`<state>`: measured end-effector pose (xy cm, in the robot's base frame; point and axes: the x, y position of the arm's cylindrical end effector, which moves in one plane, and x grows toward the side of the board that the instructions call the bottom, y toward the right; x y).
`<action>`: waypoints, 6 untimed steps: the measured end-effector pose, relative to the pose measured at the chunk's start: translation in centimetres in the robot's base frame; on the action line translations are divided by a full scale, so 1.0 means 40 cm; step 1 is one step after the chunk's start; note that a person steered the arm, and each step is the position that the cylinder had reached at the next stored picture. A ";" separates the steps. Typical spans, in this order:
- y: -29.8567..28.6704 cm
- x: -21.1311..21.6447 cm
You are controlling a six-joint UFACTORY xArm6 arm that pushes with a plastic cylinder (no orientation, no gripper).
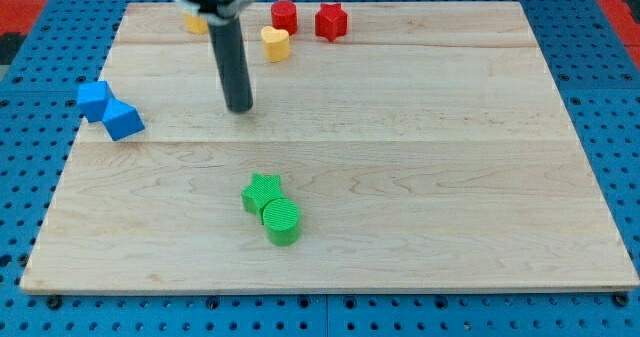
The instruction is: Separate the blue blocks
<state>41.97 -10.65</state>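
Note:
Two blue blocks sit touching at the view's left edge of the wooden board (400, 177): a blue cube-like block (94, 99) and, just right and below it, a second blue block (124, 121). My tip (240, 108) is the lower end of the dark rod, which comes down from the view's top. The tip stands on the board about a hand's width to the right of the blue blocks, apart from them, and touches no block.
A green star (262, 192) and a green cylinder (282, 220) touch near the middle bottom. A yellow heart (275, 43), a red cylinder (285, 17) and a red star-like block (331, 21) sit at the top. Another yellow block (194, 23) is partly hidden behind the rod.

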 end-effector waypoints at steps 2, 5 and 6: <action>-0.479 0.199; -0.269 -0.054; -0.161 -0.098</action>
